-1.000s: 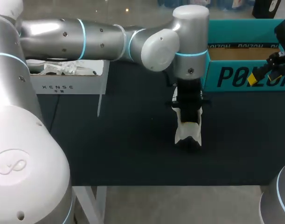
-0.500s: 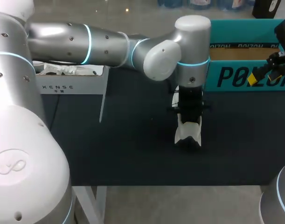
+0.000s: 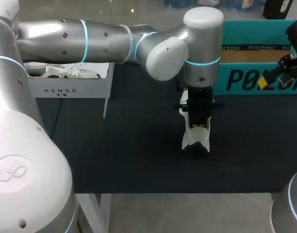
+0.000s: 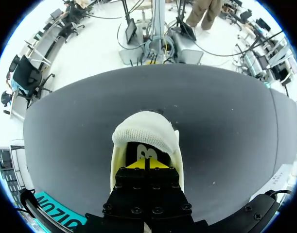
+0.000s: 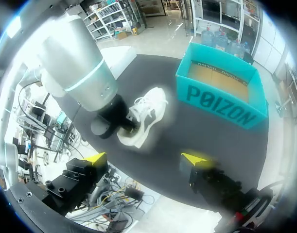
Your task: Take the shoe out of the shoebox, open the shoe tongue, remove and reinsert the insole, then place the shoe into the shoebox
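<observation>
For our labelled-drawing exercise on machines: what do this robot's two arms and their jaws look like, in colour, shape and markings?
The left arm is smooth silver-grey tubing with rounded joints, glowing light-blue rings at the joints and small dark screw heads. The right arm shows the same silver shell and blue ring. Each ends in a black bolted block whose jaws have bright yellow tips.

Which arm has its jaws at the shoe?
The left arm: its jaws reach down into the white shoe. The right arm has its jaws open off by the teal shoebox, holding nothing.
</observation>
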You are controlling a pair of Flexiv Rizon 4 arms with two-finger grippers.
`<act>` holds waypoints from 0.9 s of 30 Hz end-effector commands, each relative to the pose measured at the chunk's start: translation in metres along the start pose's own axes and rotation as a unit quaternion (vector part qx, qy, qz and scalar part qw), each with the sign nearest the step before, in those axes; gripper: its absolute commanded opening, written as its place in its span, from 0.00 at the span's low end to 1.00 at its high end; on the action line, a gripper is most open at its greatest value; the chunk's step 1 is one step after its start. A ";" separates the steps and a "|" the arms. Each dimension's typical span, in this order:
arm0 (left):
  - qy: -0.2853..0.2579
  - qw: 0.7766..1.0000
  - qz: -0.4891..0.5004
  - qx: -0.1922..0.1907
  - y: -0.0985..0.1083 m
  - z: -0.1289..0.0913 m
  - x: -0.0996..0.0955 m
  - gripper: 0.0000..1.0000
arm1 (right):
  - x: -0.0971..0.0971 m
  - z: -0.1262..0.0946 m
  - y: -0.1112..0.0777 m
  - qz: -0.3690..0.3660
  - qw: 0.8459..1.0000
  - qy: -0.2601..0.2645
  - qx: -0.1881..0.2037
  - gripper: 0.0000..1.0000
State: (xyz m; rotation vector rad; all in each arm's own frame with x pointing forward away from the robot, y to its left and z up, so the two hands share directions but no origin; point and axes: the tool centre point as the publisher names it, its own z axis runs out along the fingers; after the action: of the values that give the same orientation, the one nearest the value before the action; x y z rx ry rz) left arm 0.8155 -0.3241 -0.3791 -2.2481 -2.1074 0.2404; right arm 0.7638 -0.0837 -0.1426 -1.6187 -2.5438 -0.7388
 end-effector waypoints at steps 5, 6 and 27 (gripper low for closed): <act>0.002 1.000 0.000 0.008 -0.004 0.032 -0.002 0.00 | 0.000 0.001 0.001 0.000 1.000 -0.001 0.001 1.00; 0.002 1.000 -0.002 0.006 -0.004 0.031 -0.001 0.00 | 0.000 0.001 0.001 0.000 1.000 -0.001 0.001 1.00; 0.015 0.994 -0.009 -0.106 0.038 -0.026 -0.004 0.00 | 0.000 0.001 0.001 0.000 1.000 -0.001 0.001 1.00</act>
State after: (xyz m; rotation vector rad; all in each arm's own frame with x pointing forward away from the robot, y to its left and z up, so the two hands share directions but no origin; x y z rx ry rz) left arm 0.8547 -0.3246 -0.3574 -2.3291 -2.2335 0.0022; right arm 0.7638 -0.0837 -0.1426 -1.6186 -2.5438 -0.7387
